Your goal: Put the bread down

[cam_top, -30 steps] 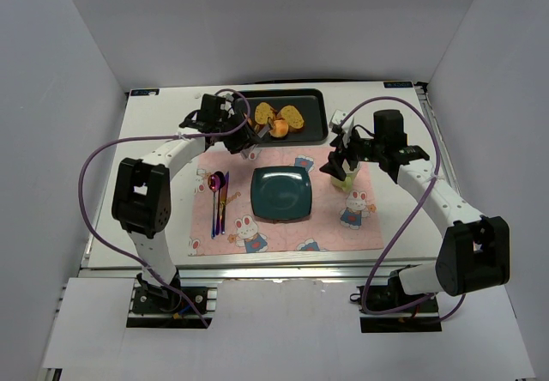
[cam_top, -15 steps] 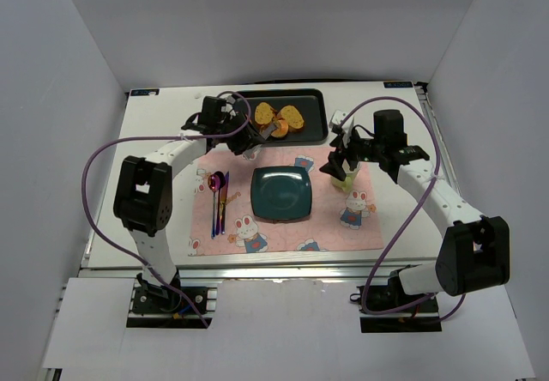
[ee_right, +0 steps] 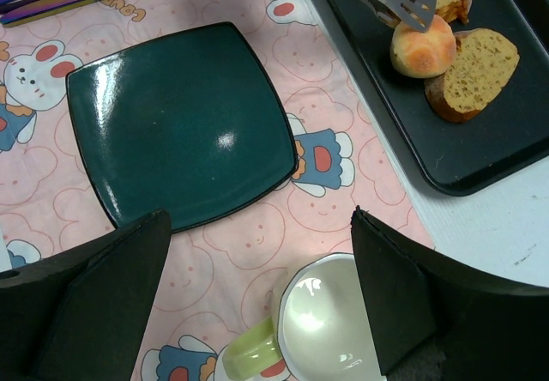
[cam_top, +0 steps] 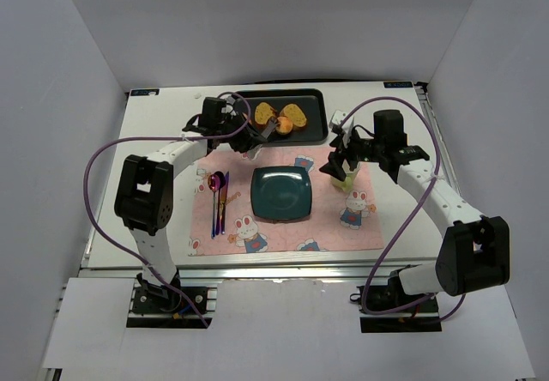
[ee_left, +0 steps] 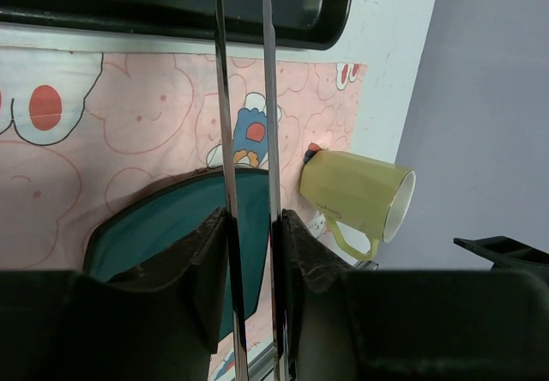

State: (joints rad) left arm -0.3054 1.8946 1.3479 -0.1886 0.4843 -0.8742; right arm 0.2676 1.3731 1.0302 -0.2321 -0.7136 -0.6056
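Worktop (cam_top: 154, 128) carries black tray (cam_top: 313, 106) beyond teal plate (cam_top: 281, 194).
Right tool (cam_top: 337, 169) right of plate, spread wide above green mug (ee_right: 317, 312), idle.
Left tool (ee_left: 253, 226) clamped on tongs (ee_left: 221, 98); tips at bread (ee_right: 420, 45), in tray past plate's far edge.
Advice: squeeze evenly, lift clear of tray lip, lower onto plate centre.
Since a second ago: tongs edged deeper into tray; right arm unmoved.
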